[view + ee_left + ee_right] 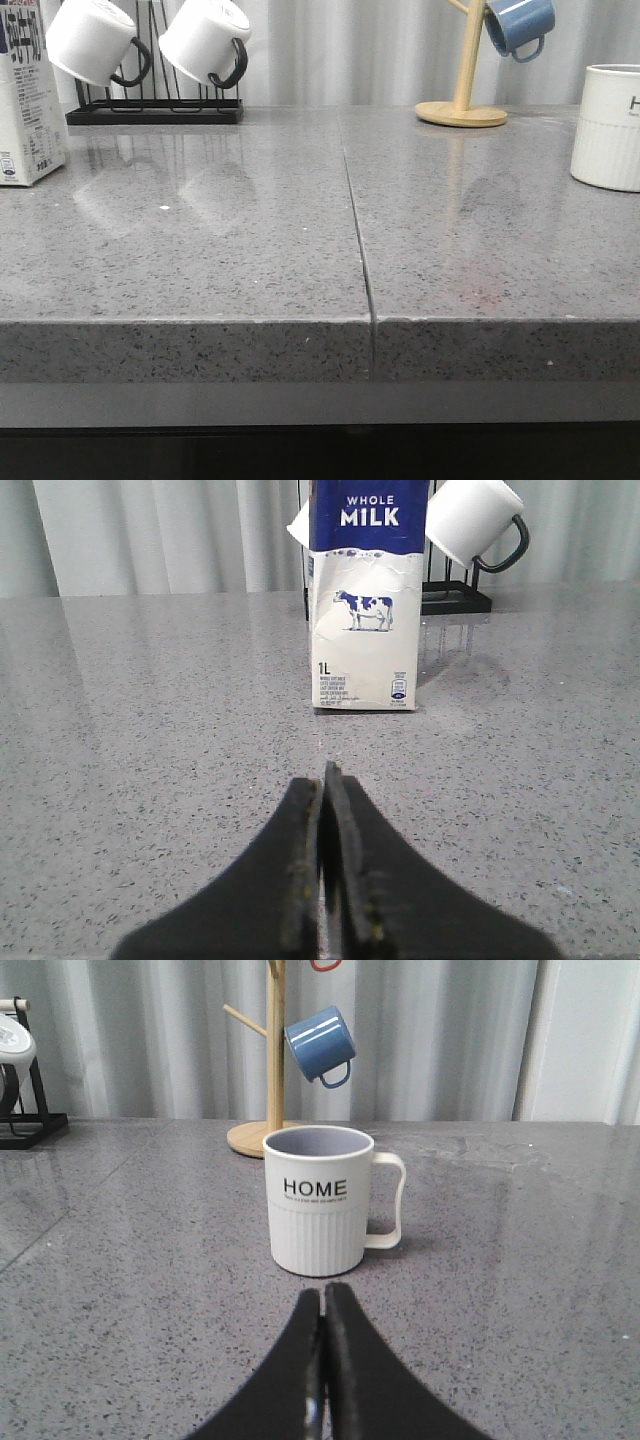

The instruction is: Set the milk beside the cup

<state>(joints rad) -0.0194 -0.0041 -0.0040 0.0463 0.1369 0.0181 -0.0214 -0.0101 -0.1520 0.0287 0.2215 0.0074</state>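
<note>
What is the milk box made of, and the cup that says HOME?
The milk looks like coated paperboard: flat printed sides, folded edges, slight creases. The cup looks like glazed ceramic: thick rim, smooth cream surface with a soft sheen, though hard plastic can't be ruled out.

Milk: you have the milk (363, 595) upright on the counter (150, 730), ahead of your left gripper (325, 780), rack mug (475, 520) behind it.
Cup: your cup (318, 1200) stands ahead of the right gripper (322, 1300), mug tree (272, 1060) behind.
</note>
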